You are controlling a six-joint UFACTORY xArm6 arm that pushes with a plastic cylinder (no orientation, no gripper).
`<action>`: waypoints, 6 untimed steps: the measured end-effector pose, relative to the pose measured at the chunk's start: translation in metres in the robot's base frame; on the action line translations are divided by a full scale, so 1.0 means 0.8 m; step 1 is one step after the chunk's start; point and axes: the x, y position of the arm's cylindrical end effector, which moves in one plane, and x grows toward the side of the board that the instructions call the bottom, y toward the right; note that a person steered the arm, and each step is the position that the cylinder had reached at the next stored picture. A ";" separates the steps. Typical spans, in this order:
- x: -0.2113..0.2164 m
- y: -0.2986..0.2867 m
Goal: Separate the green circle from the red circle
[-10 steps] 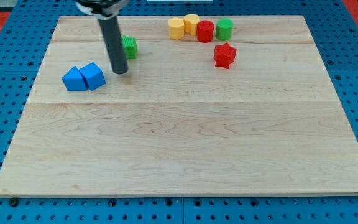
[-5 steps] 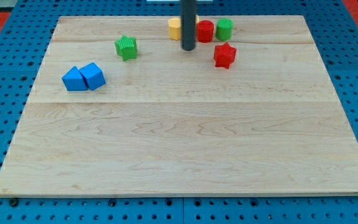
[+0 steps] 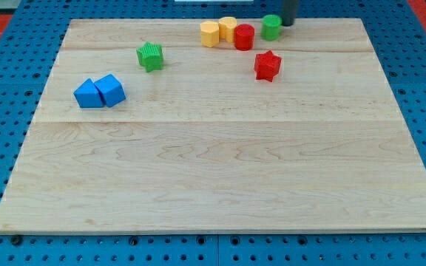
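Fingerless, my tip (image 3: 288,24) sits just right of the upright green circle (image 3: 271,27), near the red circle (image 3: 244,36).

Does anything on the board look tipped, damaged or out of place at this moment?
Nothing stands out. Every block sits flat on the wooden board. The green circle is close beside the red circle near the view's top edge, and my tip is at the green circle's right side.

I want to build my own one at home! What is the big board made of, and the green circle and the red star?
The board looks like pale unpainted wood: grain lines and plank seams run across it. The green circle and red star have even, matte colour with no grain showing, so painted wood or plastic; I cannot tell which. My tip sits just right of the green circle.
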 end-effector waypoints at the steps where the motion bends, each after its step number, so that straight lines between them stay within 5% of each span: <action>1: -0.009 -0.080; 3: 0.109 -0.081; 4: 0.094 -0.106; 6: 0.110 0.007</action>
